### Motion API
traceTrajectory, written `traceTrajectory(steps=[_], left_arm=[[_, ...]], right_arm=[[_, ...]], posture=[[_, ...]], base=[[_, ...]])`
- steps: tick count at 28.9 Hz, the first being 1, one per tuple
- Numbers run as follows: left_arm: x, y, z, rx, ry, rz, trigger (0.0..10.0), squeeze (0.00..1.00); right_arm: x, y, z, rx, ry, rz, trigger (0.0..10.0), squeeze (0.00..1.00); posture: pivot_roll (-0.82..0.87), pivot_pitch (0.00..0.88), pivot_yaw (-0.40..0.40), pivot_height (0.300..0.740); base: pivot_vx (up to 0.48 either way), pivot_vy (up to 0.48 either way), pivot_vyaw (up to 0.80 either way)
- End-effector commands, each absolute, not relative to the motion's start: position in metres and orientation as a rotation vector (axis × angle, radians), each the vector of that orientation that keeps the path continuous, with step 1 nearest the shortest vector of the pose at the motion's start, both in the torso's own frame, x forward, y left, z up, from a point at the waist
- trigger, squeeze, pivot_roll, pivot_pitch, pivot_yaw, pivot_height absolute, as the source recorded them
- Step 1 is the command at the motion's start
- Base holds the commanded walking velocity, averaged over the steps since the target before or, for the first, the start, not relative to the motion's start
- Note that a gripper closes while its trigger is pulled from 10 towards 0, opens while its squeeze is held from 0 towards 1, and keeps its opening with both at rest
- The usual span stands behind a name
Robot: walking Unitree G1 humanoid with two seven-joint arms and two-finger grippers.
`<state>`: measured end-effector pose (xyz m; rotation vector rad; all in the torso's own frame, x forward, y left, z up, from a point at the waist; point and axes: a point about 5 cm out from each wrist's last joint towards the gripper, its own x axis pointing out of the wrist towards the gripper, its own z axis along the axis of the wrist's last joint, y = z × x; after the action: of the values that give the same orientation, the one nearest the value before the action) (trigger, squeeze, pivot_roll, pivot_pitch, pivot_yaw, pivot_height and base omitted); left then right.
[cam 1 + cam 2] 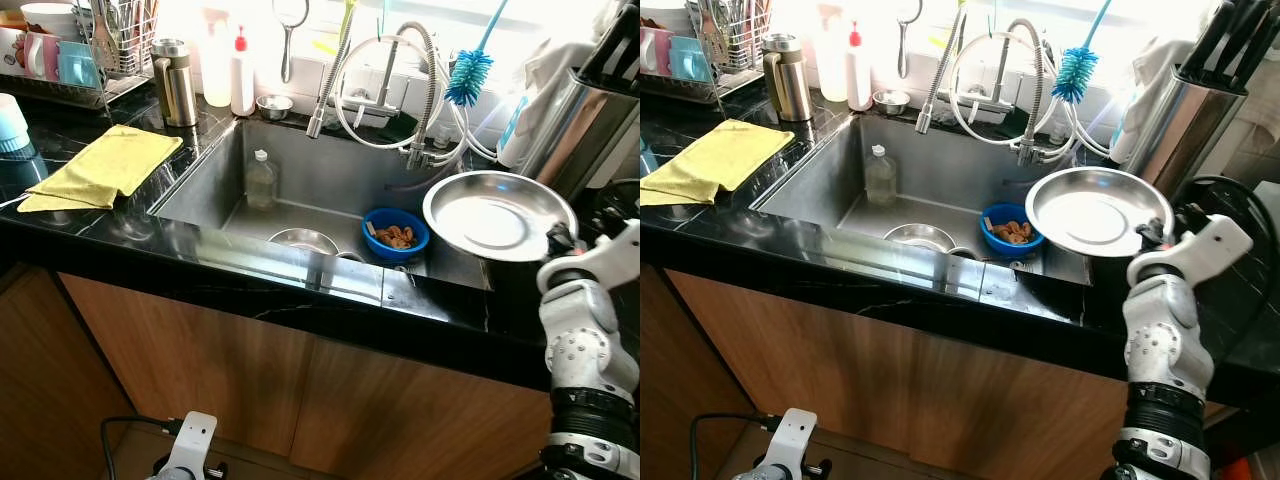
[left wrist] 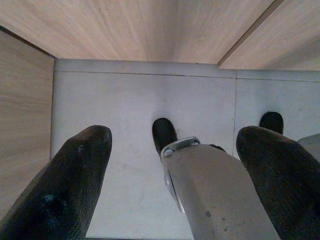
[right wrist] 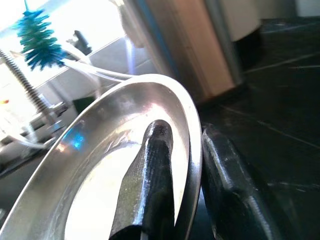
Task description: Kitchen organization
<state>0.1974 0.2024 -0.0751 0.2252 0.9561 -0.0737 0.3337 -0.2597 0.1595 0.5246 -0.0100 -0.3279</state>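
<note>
Steel plate (image 1: 498,217) is pinched by its rim in the right end effector (image 3: 187,165), hovering beside the sink (image 1: 330,180), likely for moving; left end effector (image 2: 170,175) hangs spread apart.

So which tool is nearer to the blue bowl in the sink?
The right tool: it holds the steel plate by its rim beside the blue bowl. The left tool hangs low by the floor.

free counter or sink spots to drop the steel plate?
The right tool pinches the steel plate by its rim, above the sink's right end. Free: the black counter strip along the front edge. Crowded: the rack corner, the yellow cloth, the faucet hoses.
</note>
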Motion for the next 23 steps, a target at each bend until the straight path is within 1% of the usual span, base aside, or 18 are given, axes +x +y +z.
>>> traceTrajectory(steps=[1,2,4,8,9,16,19,23], left_arm=[[0.198,0.2,-0.075,0.229,0.957,-0.085,10.0,0.0],[0.197,0.2,-0.075,0.228,0.956,-0.085,10.0,0.0],[0.197,0.2,-0.075,0.226,0.956,-0.083,10.0,0.0],[0.198,0.2,-0.075,0.224,0.954,-0.081,10.0,0.0],[0.198,0.2,-0.075,0.222,0.954,-0.079,10.0,0.0],[0.199,0.2,-0.075,0.21,0.95,-0.067,10.0,0.0],[0.199,0.2,-0.075,0.207,0.948,-0.064,10.0,0.0],[0.199,0.2,-0.075,0.202,0.945,-0.06,10.0,0.0]], right_arm=[[0.336,-0.265,0.169,0.504,-0.053,-0.326,10.0,0.0],[0.344,-0.256,0.166,0.461,-0.027,-0.25,10.0,0.0],[0.352,-0.249,0.16,0.377,0.021,-0.19,10.0,0.0],[0.359,-0.247,0.159,0.331,0.038,-0.172,10.0,0.0],[0.363,-0.246,0.158,0.284,0.053,-0.168,10.0,0.0],[0.377,-0.236,0.156,0.165,0.075,-0.102,10.0,0.0],[0.382,-0.23,0.157,0.124,0.079,-0.083,10.0,0.0],[0.385,-0.23,0.158,0.11,0.079,-0.09,10.0,0.0]], posture=[[0.18,0.0,-0.156,0.736],[0.19,0.0,-0.156,0.736],[0.19,0.0,-0.157,0.736],[0.19,0.0,-0.157,0.736],[0.19,0.0,-0.159,0.736],[0.19,0.0,-0.162,0.736],[0.19,0.0,-0.163,0.736],[0.2,0.0,-0.165,0.736]], base=[[0.0,0.0,0.0],[0.0,0.0,0.0],[0.0,0.0,0.0],[0.0,0.0,0.0],[0.0,0.0,0.0],[0.0,0.0,0.0],[0.0,0.0,0.0],[0.0,0.0,0.0]])
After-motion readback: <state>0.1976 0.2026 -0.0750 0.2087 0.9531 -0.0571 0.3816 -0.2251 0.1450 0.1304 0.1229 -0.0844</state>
